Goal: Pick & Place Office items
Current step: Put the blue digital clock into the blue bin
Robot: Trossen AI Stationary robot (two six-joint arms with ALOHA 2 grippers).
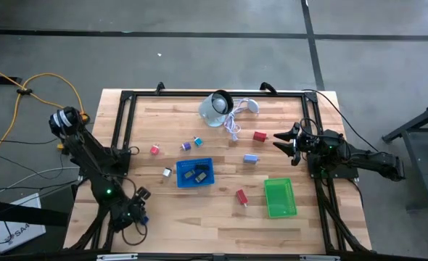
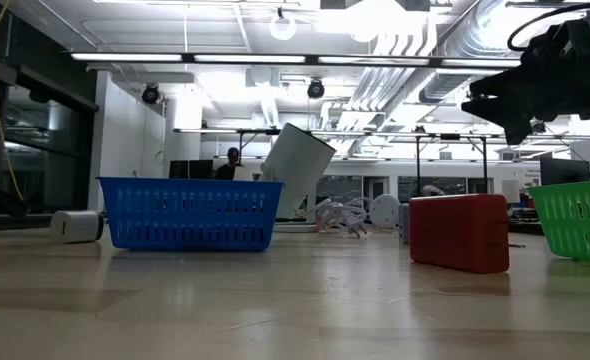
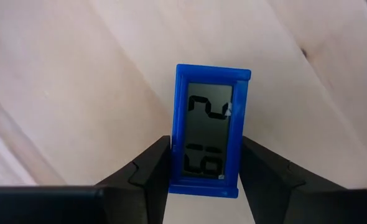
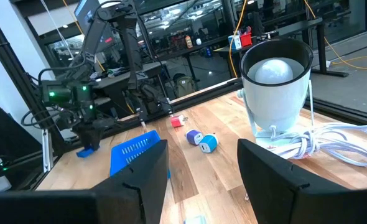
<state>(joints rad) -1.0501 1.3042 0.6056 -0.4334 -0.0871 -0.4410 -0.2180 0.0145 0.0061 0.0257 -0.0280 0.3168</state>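
Your left gripper [image 3: 205, 177] is at the table's near left corner, and its two fingers [image 3: 153, 167] are closed on the sides of a small blue-framed clock [image 3: 209, 138] with a grey digit display, held just above the bare wood. In the overhead view that gripper [image 1: 133, 214] sits close to the near edge, with the clock showing as a speck of blue at its tip.

Further in, near the middle of the table [image 1: 221, 228], you have the blue mesh basket [image 1: 195, 173] with three rectangular pieces [image 1: 194, 174] lying in it. A small white and silver block [image 1: 167, 172] lies just off the basket's left side. A red block [image 1: 241, 196] lies toward the near edge, between the blue basket and the green mesh basket [image 1: 279, 197], which stands nearer the right edge and looks empty from above, though the mesh makes that hard to confirm.

Beyond the blue basket lie a purple bit [image 1: 186, 146] and a blue bit [image 1: 197, 141] side by side, a small red piece [image 1: 155, 150] off to their left, and a pale blue block [image 1: 251, 158] to the right. A second red block [image 1: 259, 135] lies further back.

Your right gripper [image 1: 281, 140] hovers above the wood near the right edge, beside that far red block, its fingers [image 4: 140, 177] spread apart with nothing between them.

At the far edge the white round device [image 1: 215, 108] lies tilted, its white cable [image 1: 233, 127] coiled beside it.
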